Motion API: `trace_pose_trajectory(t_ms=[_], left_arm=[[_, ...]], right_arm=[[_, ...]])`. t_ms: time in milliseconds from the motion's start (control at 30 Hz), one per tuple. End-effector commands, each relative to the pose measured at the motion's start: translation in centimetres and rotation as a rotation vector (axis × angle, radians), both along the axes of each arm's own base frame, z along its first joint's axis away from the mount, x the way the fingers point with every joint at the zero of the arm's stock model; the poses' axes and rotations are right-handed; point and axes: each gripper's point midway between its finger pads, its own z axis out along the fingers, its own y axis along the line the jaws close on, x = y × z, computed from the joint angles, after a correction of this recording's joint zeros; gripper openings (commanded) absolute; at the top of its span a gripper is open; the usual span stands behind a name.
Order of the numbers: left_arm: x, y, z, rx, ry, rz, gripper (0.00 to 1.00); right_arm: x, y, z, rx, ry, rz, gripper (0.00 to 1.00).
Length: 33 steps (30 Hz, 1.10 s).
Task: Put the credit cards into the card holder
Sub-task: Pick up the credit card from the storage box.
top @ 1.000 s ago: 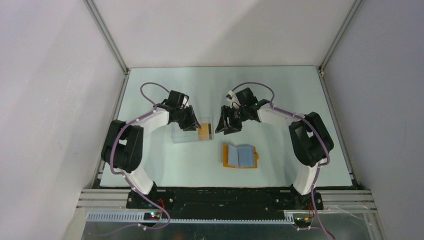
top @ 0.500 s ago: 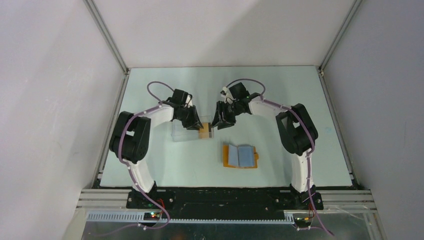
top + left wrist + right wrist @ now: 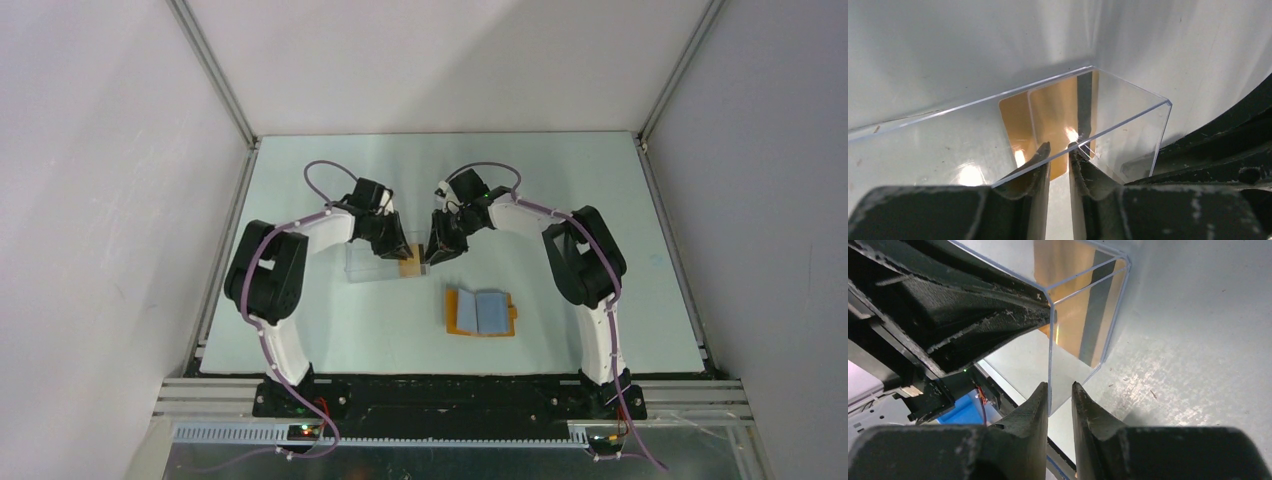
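Pale green table (image 3: pixel 600 200) between grey walls. Nothing stowed yet: credit cards (image 3: pixel 1053 110) inside clear case (image 3: pixel 370 268), at its right end. Card holder (image 3: pixel 482 312) open, near, empty. Left gripper (image 3: pixel 1058 150) narrowed inside case, right gripper (image 3: pixel 1058 387) narrowed astride case wall; clamping impossible to tell. Case walls blocking the cards.

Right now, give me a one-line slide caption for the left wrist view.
Left fingers reach into a clear plastic case, with tan-orange credit cards inside.
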Motion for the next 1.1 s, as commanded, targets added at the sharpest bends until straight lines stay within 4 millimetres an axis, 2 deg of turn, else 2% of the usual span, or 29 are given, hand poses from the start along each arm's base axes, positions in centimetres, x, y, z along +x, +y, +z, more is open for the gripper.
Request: trace_pose_trajectory(t_ms=[0,167,433,600,733,867,1067], left_arm=[[-0.8,0.4,-0.7,0.072,0.006,-0.026,0.25],[-1.6,0.8,-0.9,0.122,0.005,-0.033,0.28],[-2.3,2.3,-0.6,0.217,-0.013,-0.022,0.35],[-2.7,1.2,-1.3,0.194,0.022,-0.046,0.30],[-2.7,-0.2,-1.0,0.164,0.026,-0.064,0.24],[-2.2,-1.4,0.2,0.103,0.010,-0.062,0.20],[-1.4,-2.1,2.8,0.058,-0.055,-0.047,0.13]], right_arm=[[0.0,0.2,-0.2,-0.024,-0.013,0.012,0.21],[-0.5,0.3,-0.5,-0.035,-0.002,0.014,0.15],[-1.0,0.4,-0.9,-0.044,0.008,0.015,0.13],[-1.0,0.4,-0.9,-0.044,0.009,0.013,0.13],[-1.1,0.5,-0.9,-0.041,0.011,0.014,0.12],[-1.1,0.6,-0.7,-0.035,0.012,0.015,0.12],[-1.1,0.6,-0.6,-0.033,0.012,0.016,0.12]])
